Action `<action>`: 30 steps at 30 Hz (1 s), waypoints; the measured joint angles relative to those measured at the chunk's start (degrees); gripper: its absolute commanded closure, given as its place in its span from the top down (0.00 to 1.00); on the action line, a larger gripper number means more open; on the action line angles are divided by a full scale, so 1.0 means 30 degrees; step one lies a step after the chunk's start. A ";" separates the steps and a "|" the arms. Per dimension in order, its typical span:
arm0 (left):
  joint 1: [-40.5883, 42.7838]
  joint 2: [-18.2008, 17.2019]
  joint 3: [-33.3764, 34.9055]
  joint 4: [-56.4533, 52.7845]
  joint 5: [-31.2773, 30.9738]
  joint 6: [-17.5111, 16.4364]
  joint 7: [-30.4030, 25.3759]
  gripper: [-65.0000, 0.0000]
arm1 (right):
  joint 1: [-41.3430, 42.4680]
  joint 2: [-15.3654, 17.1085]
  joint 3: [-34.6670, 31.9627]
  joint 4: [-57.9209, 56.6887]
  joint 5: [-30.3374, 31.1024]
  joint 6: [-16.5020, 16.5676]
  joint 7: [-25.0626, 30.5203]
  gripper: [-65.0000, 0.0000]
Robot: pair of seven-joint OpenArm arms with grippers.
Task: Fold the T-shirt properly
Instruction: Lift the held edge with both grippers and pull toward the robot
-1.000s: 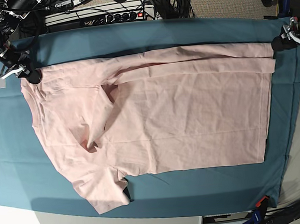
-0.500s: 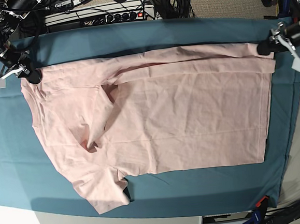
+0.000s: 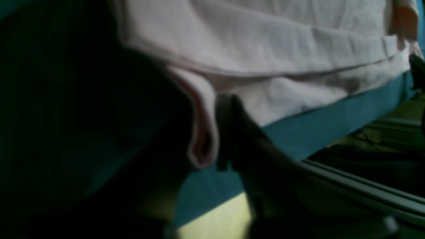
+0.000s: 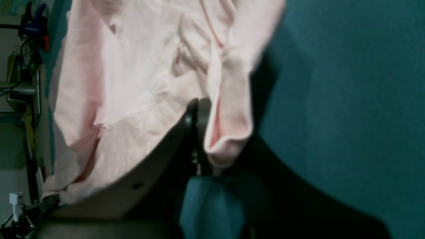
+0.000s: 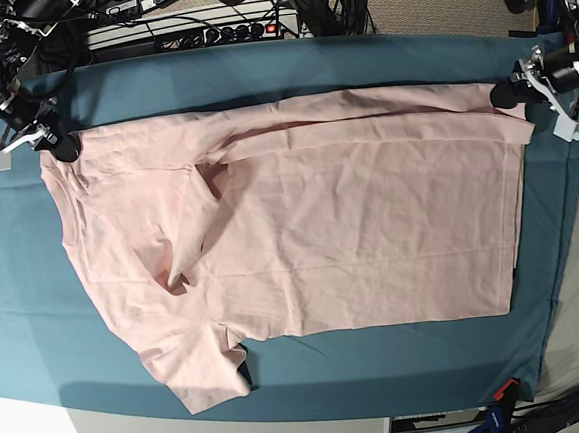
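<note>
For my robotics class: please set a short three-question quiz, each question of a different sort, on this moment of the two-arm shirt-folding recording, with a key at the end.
1. True or false: the T-shirt lies on a teal table cloth.
2. Multiple choice: where on the shirt is the left gripper in the base view? A. the middle of the chest. B. the far corner at the image's right. C. the near sleeve.
3. Fill in: in the right wrist view, the right gripper is pinching a fold of pale ____ fabric.

Key:
1. True.
2. B; the right gripper is at the far corner at the image's left.
3. Pink; the left wrist view shows a fold between the left gripper's fingers too.
</note>
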 measured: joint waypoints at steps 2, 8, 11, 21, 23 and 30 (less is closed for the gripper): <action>0.0007 0.0000 0.0015 -0.0007 0.0058 0.0007 0.0007 0.00 | 0.0000 0.0007 0.0000 0.0000 0.0000 0.0000 -0.0066 0.00; 0.0015 -0.0015 0.0015 0.0000 0.0022 0.0007 0.0131 0.00 | -0.0124 0.0036 0.0007 0.0000 0.0750 0.0656 -0.0954 0.00; 0.0401 -0.0073 0.0007 0.0066 -0.0517 -0.0503 0.0437 0.00 | -0.0430 0.0073 0.0321 0.0000 0.1166 0.0663 -0.1355 0.00; 0.1559 -0.0066 -0.1195 0.0299 -0.0947 -0.0510 0.0911 0.00 | -0.2477 0.0495 0.1282 0.0007 0.2776 0.0736 -0.1712 0.00; 0.1596 -0.0117 -0.1195 0.0306 -0.0976 -0.0503 0.0998 0.00 | -0.2892 0.0648 0.1282 0.0007 0.2812 0.0736 -0.1712 0.00; 0.1865 -0.0182 -0.1195 0.0313 -0.1137 -0.0510 0.1078 0.00 | -0.3723 0.0874 0.1494 0.0015 0.3075 0.0801 -0.1712 0.00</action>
